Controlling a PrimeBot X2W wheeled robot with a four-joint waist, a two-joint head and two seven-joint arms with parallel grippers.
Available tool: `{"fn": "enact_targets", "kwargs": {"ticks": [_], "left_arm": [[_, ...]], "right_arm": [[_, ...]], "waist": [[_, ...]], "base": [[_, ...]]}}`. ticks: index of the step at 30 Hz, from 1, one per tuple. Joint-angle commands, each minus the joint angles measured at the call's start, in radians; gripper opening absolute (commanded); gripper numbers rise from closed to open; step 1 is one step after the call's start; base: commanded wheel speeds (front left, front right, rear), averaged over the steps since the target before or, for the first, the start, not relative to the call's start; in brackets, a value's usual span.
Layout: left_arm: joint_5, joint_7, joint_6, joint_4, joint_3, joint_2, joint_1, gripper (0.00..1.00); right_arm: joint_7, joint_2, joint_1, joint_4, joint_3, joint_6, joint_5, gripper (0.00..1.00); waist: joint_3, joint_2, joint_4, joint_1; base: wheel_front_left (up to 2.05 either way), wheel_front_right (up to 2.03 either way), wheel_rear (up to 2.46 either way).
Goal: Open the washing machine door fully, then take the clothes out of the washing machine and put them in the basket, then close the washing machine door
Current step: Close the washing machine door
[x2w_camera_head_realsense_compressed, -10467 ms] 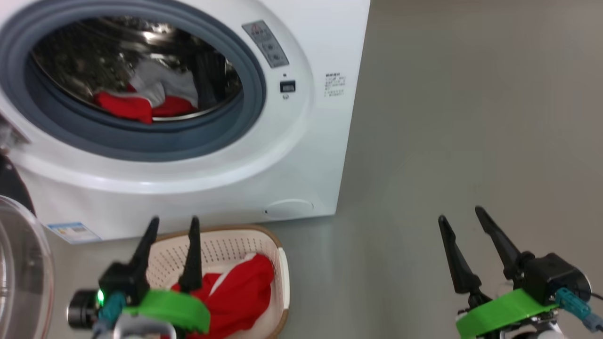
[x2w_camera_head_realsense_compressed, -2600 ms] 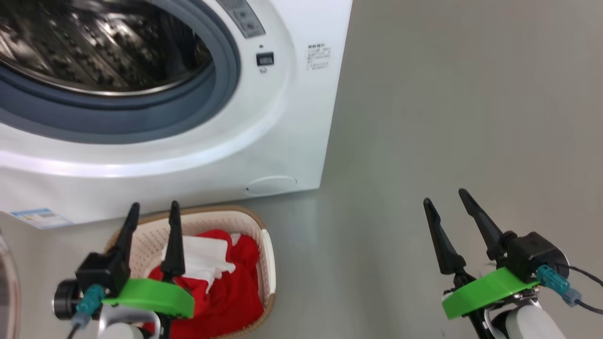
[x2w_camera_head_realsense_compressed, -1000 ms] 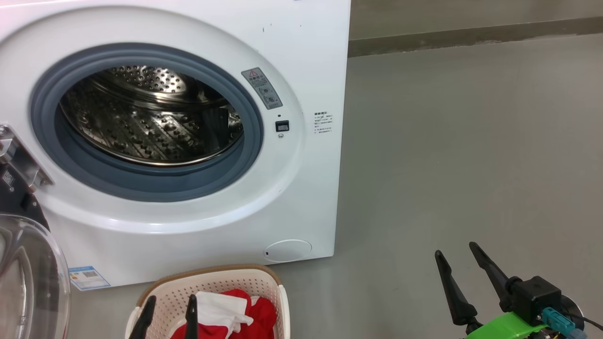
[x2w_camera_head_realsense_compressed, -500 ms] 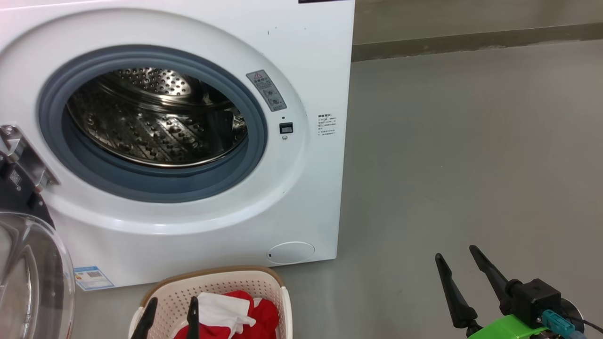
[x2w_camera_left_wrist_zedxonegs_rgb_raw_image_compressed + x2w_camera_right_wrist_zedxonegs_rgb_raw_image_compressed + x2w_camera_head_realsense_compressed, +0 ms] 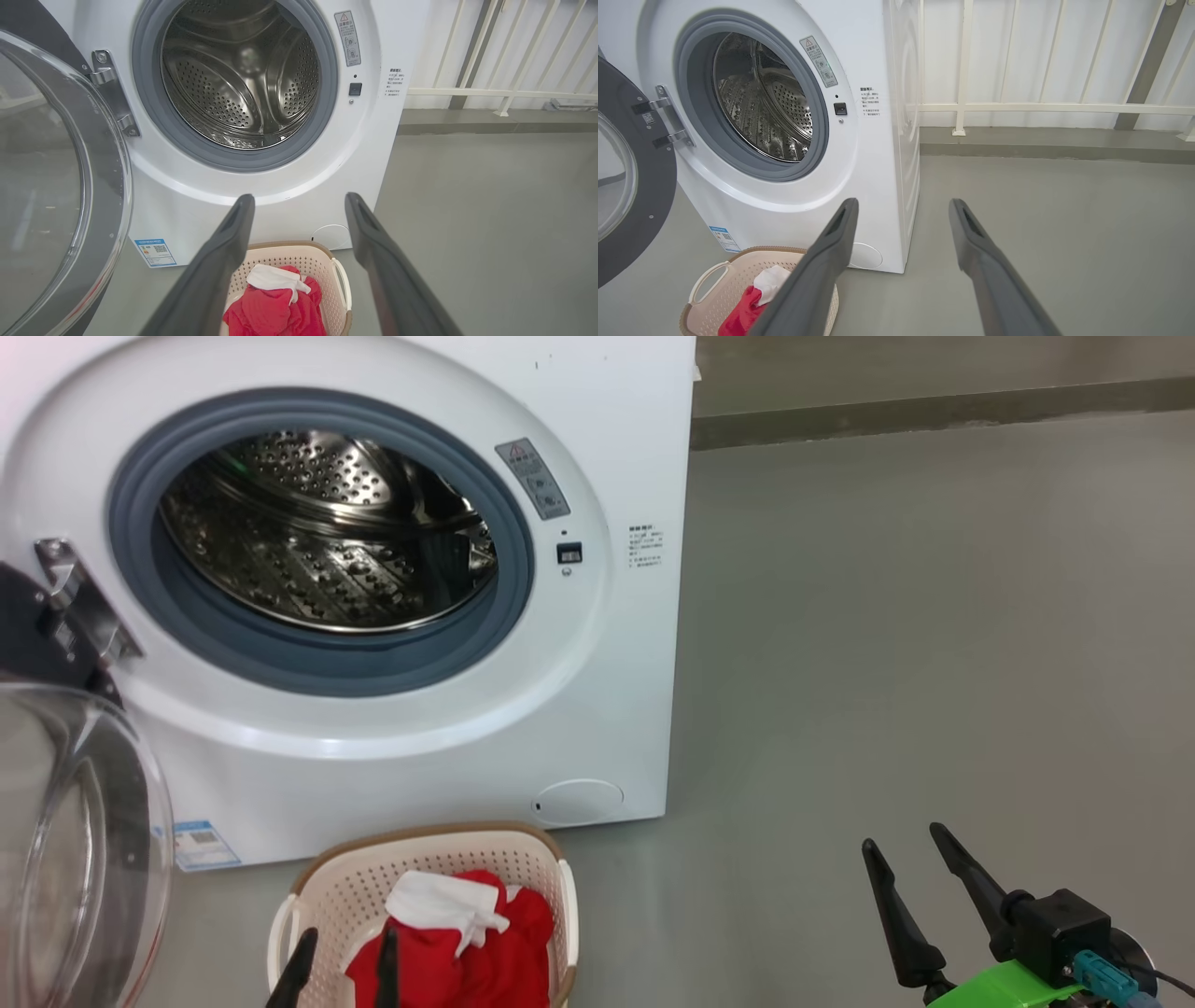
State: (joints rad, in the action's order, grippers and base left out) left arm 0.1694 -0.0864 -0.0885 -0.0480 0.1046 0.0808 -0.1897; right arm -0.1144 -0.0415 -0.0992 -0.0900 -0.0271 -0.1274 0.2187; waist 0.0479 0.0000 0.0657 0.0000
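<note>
Our left pincer (image 5: 300, 198) and right pincer (image 5: 904, 840) stood wide open, empty. Pushing the washing machine door (image 5: 644, 200) by its glossy rim, we would risk slipping and leaving it unlatched.

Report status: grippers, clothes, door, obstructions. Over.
Left gripper and right gripper open, holding nothing. Clothes in basket; drum shows none. Washing machine door wide open. Basket sits near its swing.
</note>
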Motion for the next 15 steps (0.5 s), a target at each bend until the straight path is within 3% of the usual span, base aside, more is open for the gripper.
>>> {"fn": "enact_targets", "kwargs": {"ticks": [1, 8, 15], "left_arm": [[0.003, -0.011, -0.006, -0.023, -0.028, 0.01, 0.034, 1.0], [0.008, -0.019, -0.01, -0.02, -0.031, 0.015, 0.038, 1.0], [0.015, -0.025, -0.013, -0.014, -0.034, 0.022, 0.045, 1.0]], "right_arm": [[-0.005, -0.009, 0.023, 0.024, -0.023, -0.003, 0.0, 1.0], [-0.003, -0.009, 0.022, 0.022, -0.021, -0.003, 0.0, 1.0], [-0.004, -0.009, 0.024, 0.019, -0.02, -0.003, 0.004, 1.0]], "waist": [[0.0, 0.0, -0.001, 0.0], [-0.002, 0.0, 0.0, 0.0], [-0.003, 0.0, 0.0, 0.0]], "base": [[-1.49, 1.49, 0.0], [-0.95, 0.95, 0.0], [-0.12, 0.12, 0.0]]}}
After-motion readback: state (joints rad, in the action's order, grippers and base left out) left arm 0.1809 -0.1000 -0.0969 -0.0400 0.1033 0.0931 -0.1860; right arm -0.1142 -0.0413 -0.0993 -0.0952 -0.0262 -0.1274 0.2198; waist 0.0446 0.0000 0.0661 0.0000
